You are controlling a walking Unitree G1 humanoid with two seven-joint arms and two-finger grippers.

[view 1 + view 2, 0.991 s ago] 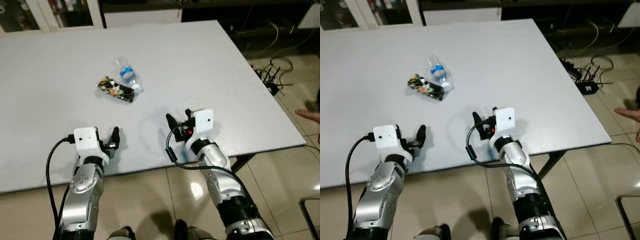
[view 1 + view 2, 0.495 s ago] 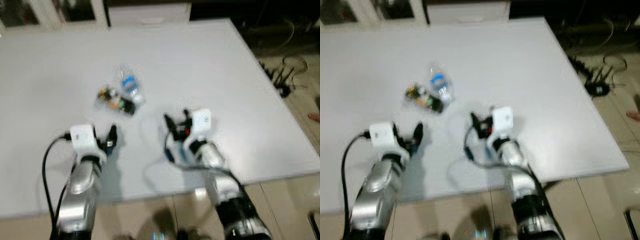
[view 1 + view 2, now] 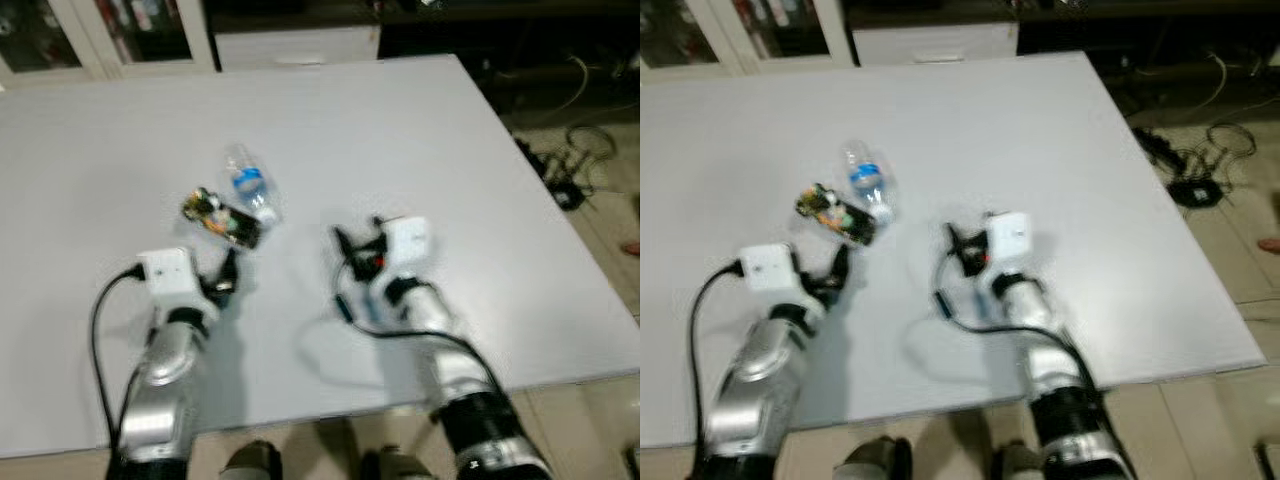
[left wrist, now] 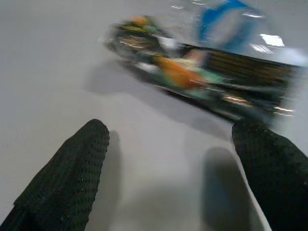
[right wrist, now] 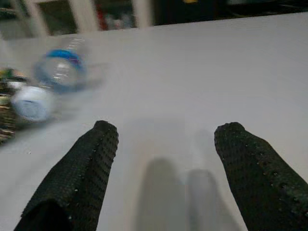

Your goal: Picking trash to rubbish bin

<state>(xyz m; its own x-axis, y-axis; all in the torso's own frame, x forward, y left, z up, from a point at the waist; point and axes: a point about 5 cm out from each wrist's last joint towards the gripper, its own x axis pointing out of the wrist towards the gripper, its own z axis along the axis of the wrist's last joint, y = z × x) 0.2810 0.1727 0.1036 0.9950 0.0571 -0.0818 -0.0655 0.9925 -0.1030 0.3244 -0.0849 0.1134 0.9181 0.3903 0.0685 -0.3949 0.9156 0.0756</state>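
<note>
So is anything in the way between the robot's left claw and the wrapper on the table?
No, nothing visible. The left gripper is open, just short of the wrapper, with only bare table between them. The bottle lies beyond the wrapper, against it, so not in the path. The right gripper is open over the table too.

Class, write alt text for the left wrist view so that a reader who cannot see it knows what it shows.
The left tool, open, hovers low over a white table just short of a dark, colourful snack wrapper. A clear plastic bottle with a blue label lies right behind the wrapper. The picture is slightly blurred.
</note>
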